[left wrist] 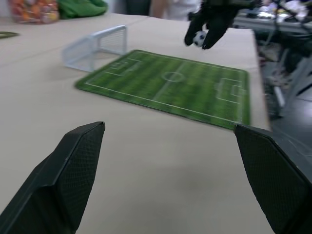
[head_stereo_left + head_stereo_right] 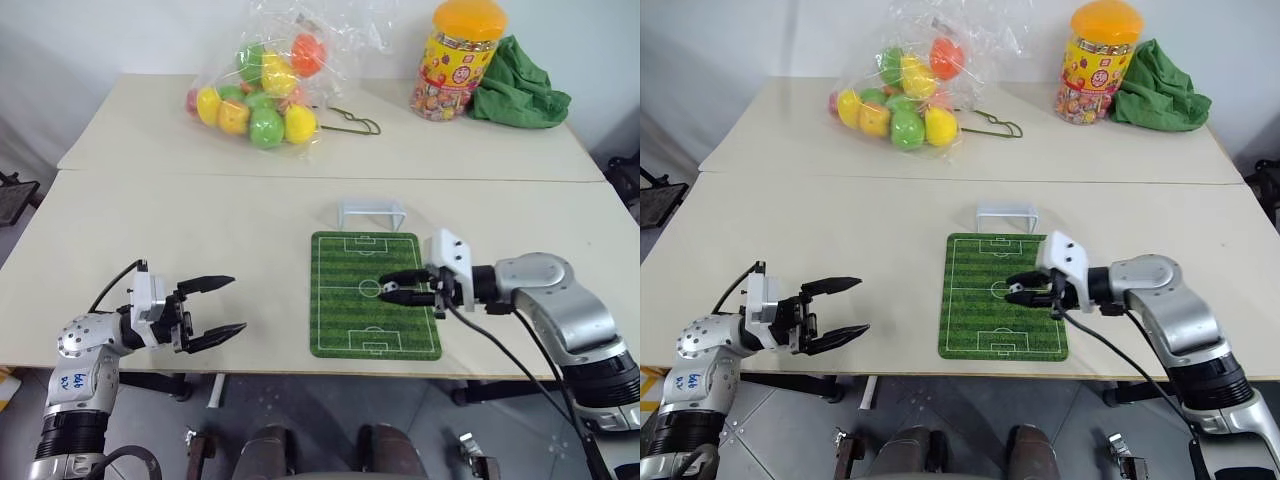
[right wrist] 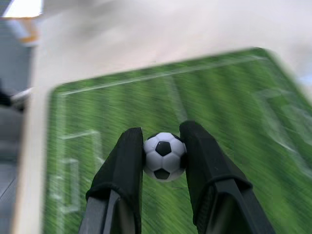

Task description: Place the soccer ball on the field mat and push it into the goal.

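Note:
The soccer ball (image 3: 164, 156), tiny and white with black patches, is pinched between my right gripper's two black fingers. My right gripper (image 2: 392, 289) is shut on it and hovers over the middle of the field mat (image 2: 345, 320), a green striped mat with white pitch lines. The ball (image 1: 199, 38) hangs clear above the mat's surface. The goal (image 2: 370, 212), a low white frame with pale netting, stands at the mat's far end. My left gripper (image 2: 222, 310) stands open over bare table near the front edge, well left of the mat, with nothing between its fingers.
A clear bag of coloured balls (image 2: 262, 95) lies at the back left. An orange-lidded candy jar (image 2: 460, 62) and a green cloth (image 2: 518, 88) sit at the back right. A thin wire hanger (image 2: 352, 122) lies near the bag. A seam (image 2: 300, 176) joins two tables.

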`<state>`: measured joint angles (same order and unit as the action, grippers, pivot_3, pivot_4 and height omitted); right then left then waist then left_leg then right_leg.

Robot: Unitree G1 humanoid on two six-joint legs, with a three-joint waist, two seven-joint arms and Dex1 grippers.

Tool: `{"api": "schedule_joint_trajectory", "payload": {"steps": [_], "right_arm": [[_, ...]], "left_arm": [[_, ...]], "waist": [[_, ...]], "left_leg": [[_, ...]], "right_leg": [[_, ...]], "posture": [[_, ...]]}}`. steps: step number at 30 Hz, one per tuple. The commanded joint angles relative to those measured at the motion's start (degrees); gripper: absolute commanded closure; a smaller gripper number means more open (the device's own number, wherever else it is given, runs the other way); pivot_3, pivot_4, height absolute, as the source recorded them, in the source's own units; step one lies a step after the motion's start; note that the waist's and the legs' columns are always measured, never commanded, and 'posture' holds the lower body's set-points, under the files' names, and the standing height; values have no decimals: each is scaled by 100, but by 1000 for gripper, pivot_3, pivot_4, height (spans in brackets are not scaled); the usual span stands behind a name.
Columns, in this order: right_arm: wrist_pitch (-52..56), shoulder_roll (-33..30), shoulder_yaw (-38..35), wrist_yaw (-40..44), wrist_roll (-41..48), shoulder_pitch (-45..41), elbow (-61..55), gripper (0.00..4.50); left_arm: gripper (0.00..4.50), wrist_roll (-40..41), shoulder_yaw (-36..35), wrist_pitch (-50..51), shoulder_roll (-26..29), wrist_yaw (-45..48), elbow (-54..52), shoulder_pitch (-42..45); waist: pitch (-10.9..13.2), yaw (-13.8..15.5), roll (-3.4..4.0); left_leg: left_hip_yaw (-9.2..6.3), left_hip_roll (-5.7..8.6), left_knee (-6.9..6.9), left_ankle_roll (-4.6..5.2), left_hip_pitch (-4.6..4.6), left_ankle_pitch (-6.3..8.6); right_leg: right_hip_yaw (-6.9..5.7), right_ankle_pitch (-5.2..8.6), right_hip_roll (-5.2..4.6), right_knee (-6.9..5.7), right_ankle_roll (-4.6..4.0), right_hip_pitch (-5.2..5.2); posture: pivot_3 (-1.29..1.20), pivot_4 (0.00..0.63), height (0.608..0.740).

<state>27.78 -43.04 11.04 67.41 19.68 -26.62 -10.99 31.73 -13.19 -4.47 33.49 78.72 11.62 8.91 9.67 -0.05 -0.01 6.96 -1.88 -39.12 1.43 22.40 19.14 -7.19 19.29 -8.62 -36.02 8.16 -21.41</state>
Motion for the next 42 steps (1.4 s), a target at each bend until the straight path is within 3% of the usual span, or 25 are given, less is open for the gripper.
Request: {"api": "schedule_joint_trajectory", "payload": {"steps": [1, 23, 29, 42], "right_arm": [[-145, 1, 228, 168, -139, -103, -145, 3637], [-711, 296, 902, 479, -776, 85, 358, 3637], [-696, 278, 831, 516, -722, 136, 293, 1729], [-342, 179, 525, 501, -450, -280, -505, 1729]], "left_arm": [[0, 393, -217, -235, -137, 352, 143, 162], [0, 429, -145, -110, -290, 106, -499, -316], [0, 405, -127, -110, -288, 65, -450, -233], [0, 409, -45, -134, -325, 107, -347, -73]], "waist": [[2, 0, -6], [1, -25, -10], [1, -25, -10], [1, -35, -10]], "left_leg": [[-1, 1, 0, 0, 1, 0], [-2, 0, -1, 0, 0, 0], [-2, 0, -1, 0, -1, 0], [-2, 0, -3, 0, -1, 0]], "right_leg": [[-2, 0, 0, 0, 0, 0], [-5, 0, 1, 0, 0, 2], [-5, 0, 1, 0, 0, 3], [-5, 0, 2, -1, 0, 1]], "posture": [[0, 150, 740], [0, 150, 740], [0, 150, 740], [0, 150, 740]]}}
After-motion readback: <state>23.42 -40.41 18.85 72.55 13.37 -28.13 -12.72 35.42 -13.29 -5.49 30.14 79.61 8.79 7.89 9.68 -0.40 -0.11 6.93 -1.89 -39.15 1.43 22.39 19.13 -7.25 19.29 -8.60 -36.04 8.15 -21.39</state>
